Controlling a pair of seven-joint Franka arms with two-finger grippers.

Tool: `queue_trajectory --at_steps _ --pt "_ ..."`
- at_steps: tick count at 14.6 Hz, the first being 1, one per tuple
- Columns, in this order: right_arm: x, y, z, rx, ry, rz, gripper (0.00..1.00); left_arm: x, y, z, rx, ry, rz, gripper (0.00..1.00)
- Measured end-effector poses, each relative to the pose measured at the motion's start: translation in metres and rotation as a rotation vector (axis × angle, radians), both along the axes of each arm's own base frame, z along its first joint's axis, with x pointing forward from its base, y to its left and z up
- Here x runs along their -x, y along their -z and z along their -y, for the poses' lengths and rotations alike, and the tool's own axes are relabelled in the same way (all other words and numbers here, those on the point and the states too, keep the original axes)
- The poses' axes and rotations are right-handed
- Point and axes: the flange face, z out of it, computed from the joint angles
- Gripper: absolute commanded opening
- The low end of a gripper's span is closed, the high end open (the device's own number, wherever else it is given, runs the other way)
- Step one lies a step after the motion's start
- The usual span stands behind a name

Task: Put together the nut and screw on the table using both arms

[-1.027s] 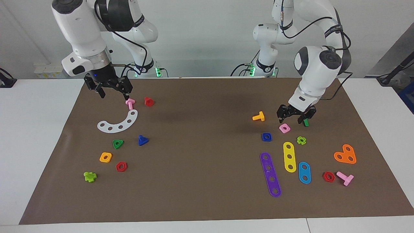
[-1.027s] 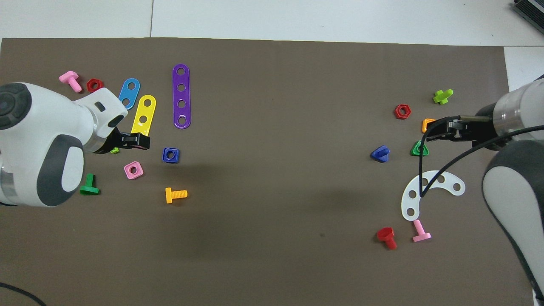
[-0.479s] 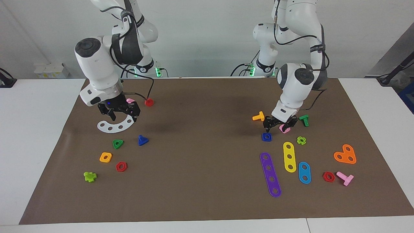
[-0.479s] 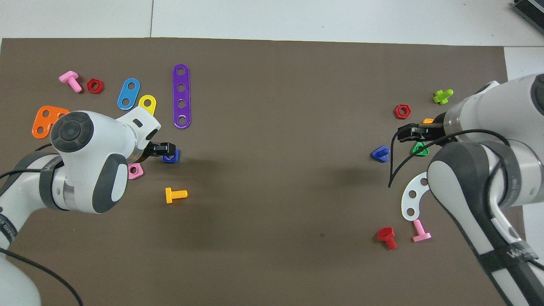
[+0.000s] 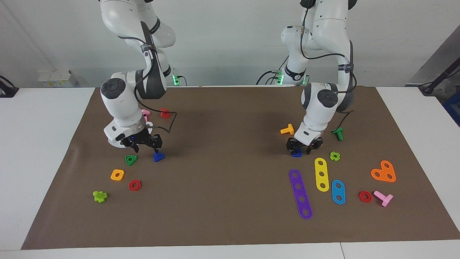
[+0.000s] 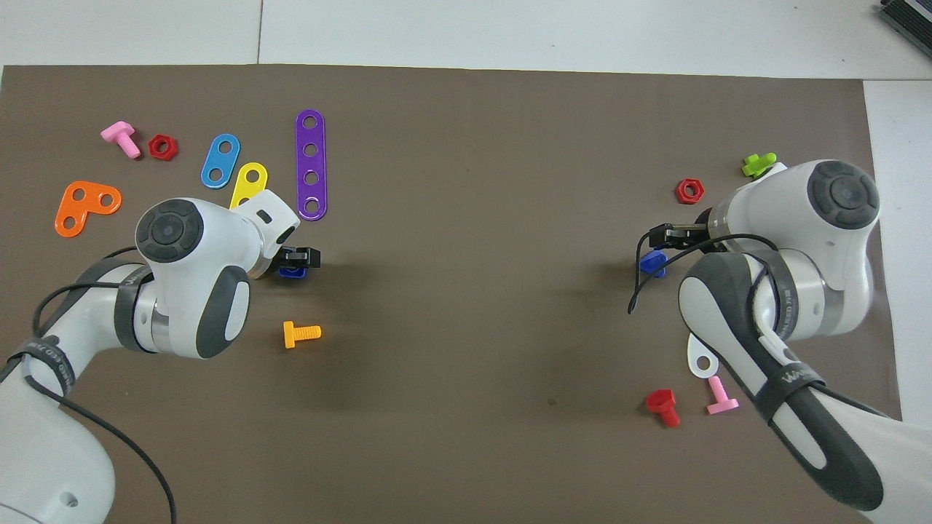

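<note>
On white table (image 5: 43, 151), brown mat (image 5: 230, 187).

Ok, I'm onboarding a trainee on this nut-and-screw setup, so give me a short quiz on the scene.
1. True or false: the left end effector is over the orange bolt.
2. Which part lies beside the dark-blue screw? A) green triangular nut B) yellow strip C) orange heart-shaped plate
3. How many holes does the purple strip have?
Key: 1 false, it is over the dark-blue square nut; 2 A; 3 four.
</note>
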Motion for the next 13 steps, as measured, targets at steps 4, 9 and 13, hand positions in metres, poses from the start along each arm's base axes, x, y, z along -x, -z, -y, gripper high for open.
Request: queue_trajectory --at_steps 4,9,13 --pt "0.007 0.019 -0.011 0.000 -0.020 -0.010 0.76 0.001 0.000 0.002 0.000 0.004 -0.001 0.77" --pt "0.010 0.023 -0.023 -0.001 -0.042 -0.003 0.45 -0.005 -0.007 -0.003 -0.002 -0.005 0.002 0.77" --pt "0.010 0.023 -0.023 -0.001 -0.042 -0.004 0.00 -0.020 -0.033 0.002 -0.007 0.000 -0.026 0.77"
